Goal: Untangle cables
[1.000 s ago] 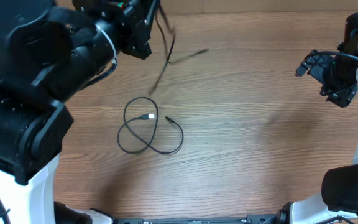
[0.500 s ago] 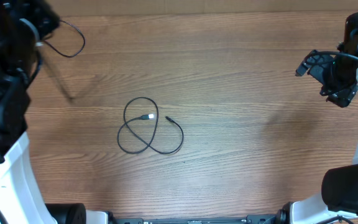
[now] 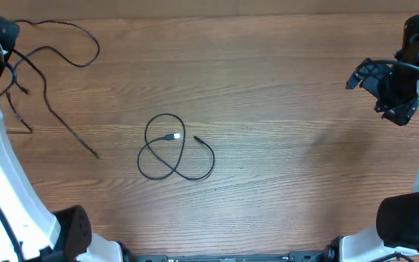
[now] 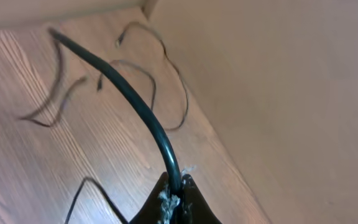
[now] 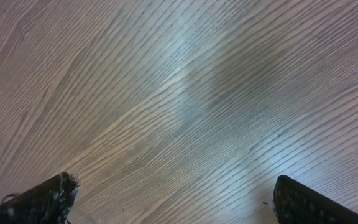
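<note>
Left gripper, pinching loose cable, has swung to far-left edge. Strand now clear of looped cable: one separated. Right gripper spread, idle.

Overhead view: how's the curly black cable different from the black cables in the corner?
The curled thin black cable lies in crossing loops mid-table; the loose thin black cables sprawl as long strands in the far-left corner. The curled one lies free; the left fingers pinch a loose one. Both are thin, black.
</note>
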`<state>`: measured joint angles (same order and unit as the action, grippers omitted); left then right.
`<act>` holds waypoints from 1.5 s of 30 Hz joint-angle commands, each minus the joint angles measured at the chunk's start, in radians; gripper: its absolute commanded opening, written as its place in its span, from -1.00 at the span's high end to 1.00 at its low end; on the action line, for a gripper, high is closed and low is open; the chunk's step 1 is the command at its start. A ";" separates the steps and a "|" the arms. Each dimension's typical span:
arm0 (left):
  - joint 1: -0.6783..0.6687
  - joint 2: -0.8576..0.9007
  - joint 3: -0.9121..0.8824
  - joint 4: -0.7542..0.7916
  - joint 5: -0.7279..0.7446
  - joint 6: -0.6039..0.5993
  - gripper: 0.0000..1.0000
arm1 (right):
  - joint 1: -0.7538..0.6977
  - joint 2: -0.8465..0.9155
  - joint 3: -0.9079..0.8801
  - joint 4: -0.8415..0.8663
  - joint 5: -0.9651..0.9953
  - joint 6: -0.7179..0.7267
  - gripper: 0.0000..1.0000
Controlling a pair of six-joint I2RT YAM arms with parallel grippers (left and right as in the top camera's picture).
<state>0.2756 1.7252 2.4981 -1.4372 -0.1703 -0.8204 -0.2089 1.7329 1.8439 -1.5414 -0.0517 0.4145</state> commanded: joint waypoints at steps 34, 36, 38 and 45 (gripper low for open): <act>0.523 0.424 -0.004 -0.105 0.572 0.034 0.92 | 0.000 -0.001 0.001 0.004 0.006 0.000 -1.00; 0.558 0.466 -0.004 -0.103 0.629 0.054 0.91 | 0.000 -0.001 0.001 0.004 0.006 0.000 -1.00; 0.590 0.513 -0.004 -0.103 0.698 0.092 0.92 | 0.000 -0.001 0.001 0.004 0.006 0.000 -1.00; 0.635 0.629 -0.004 -0.120 0.837 0.216 0.92 | 0.000 -0.001 0.001 0.004 0.006 0.000 -1.00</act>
<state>0.9096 2.3157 2.4947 -1.5501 0.5686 -0.6979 -0.2089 1.7329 1.8439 -1.5402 -0.0517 0.4149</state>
